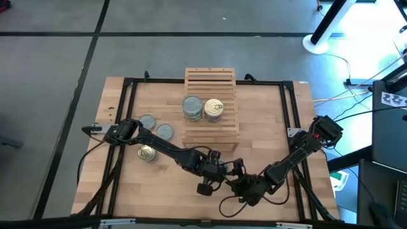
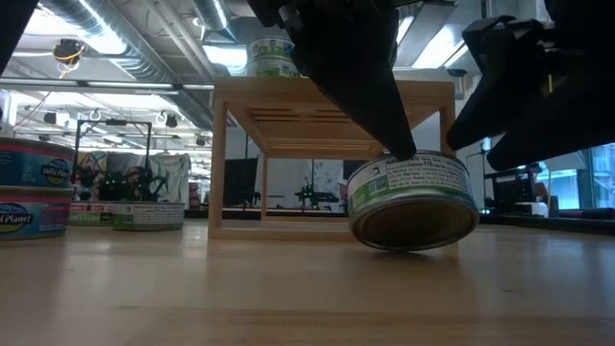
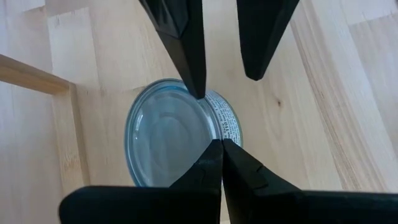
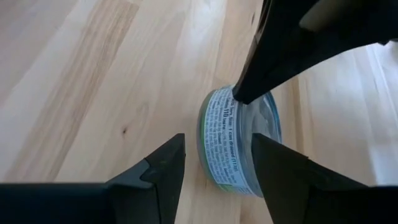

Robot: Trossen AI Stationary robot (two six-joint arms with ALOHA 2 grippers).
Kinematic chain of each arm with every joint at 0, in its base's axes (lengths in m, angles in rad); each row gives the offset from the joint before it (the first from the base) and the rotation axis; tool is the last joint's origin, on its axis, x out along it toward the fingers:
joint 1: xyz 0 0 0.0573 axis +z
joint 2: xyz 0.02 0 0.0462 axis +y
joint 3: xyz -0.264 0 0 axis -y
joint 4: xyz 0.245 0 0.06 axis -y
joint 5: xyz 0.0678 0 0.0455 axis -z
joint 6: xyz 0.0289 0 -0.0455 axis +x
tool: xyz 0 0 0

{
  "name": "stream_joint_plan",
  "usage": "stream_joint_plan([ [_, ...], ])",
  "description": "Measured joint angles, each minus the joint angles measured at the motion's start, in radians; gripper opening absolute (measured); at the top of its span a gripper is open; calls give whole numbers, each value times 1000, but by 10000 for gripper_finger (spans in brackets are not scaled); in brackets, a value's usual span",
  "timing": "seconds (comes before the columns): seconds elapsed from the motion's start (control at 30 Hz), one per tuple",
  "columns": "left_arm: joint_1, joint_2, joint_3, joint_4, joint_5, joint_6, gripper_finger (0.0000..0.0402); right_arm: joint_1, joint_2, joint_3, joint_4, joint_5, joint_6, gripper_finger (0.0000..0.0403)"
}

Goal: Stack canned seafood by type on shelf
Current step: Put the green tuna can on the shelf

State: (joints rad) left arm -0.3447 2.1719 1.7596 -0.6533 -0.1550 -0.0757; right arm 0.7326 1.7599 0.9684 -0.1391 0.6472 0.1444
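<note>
A flat tin (image 2: pixel 413 200) with a grey-blue top (image 3: pixel 168 140) and a green-and-white label hangs tilted just above the table in front of the shelf (image 1: pixel 210 105). Its near side is raised and its underside shows. My left gripper (image 3: pixel 221 144) is shut, its tips on the tin. My right gripper (image 4: pixel 217 143) stands open just beside the tin, one finger (image 3: pixel 186 50) ending at the tin's rim. Whether that finger touches, I cannot tell. Both grippers (image 1: pixel 232 177) hide the tin in the high view. A grey-topped stack (image 1: pixel 193 108) and a golden-topped stack (image 1: pixel 213 109) stand on the shelf. My left gripper holds the tin up, its rim pinched between the shut fingertips (image 2: pixel 402 149). The fingers slant steeply down from above. The tin is tipped under them, all of it off the table.
Two grey-topped tins (image 1: pixel 147 121) (image 1: pixel 165 131) and a golden-topped one (image 1: pixel 147 152) lie on the table left of the shelf. A black frame (image 1: pixel 127 86) runs around the tabletop. Bare wood lies between the loose tins and the grippers.
</note>
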Motion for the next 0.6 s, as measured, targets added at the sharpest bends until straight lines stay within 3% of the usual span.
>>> stream_joint_plan([
  [0.6, 1, 0, -1, 9, 0, -3, 0, 0, 0, 0, -46, 9, -1, 186],
])
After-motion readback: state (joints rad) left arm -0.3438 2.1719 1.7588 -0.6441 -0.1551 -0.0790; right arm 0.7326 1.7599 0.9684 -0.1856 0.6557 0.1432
